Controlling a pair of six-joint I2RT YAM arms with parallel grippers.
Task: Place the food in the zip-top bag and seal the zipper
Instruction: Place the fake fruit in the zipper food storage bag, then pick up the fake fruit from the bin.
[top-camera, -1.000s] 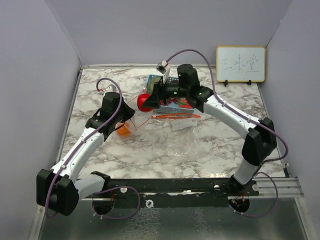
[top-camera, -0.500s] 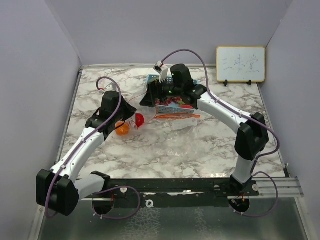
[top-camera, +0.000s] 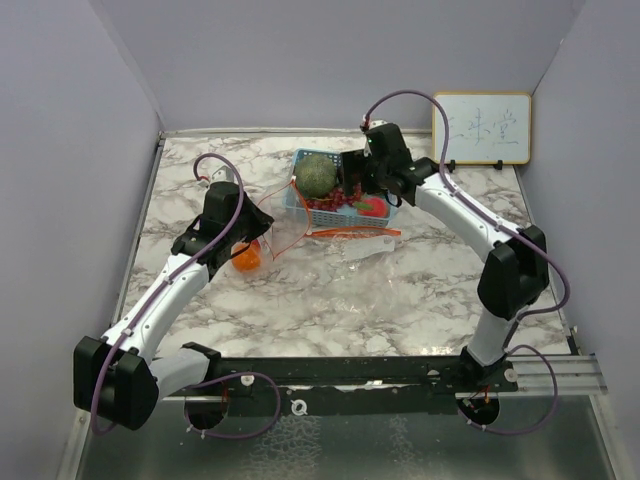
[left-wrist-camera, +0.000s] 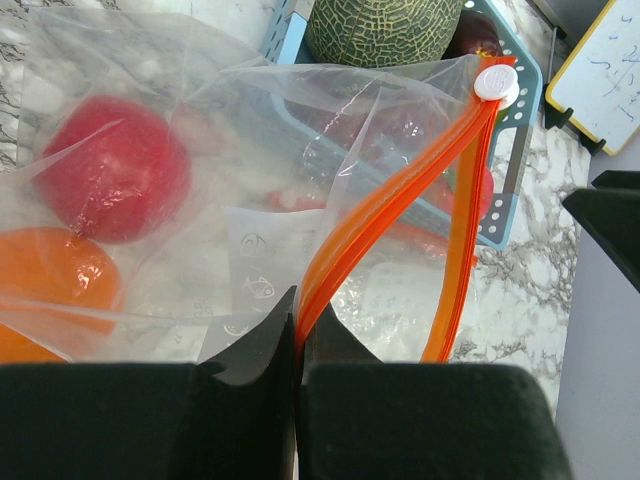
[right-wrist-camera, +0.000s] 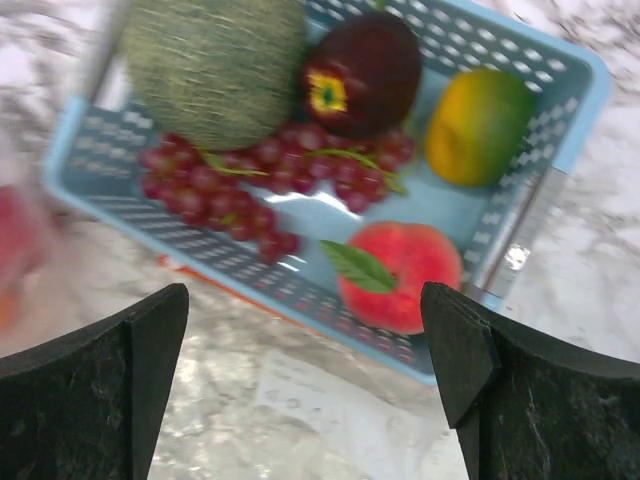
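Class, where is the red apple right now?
In the left wrist view, the red apple lies inside the clear bag, at the left, just above the orange.

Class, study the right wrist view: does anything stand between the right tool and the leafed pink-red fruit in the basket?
Nothing visible does. The open right tool hangs above the blue basket, and the pink-red fruit lies uncovered in it, beside the grapes.

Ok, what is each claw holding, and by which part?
Left claw pinches the clear plastic zip-top bag by its orange zipper strip, partway along one side of the bag's mouth. Right claw is open above the blue mesh basket, holding nothing.
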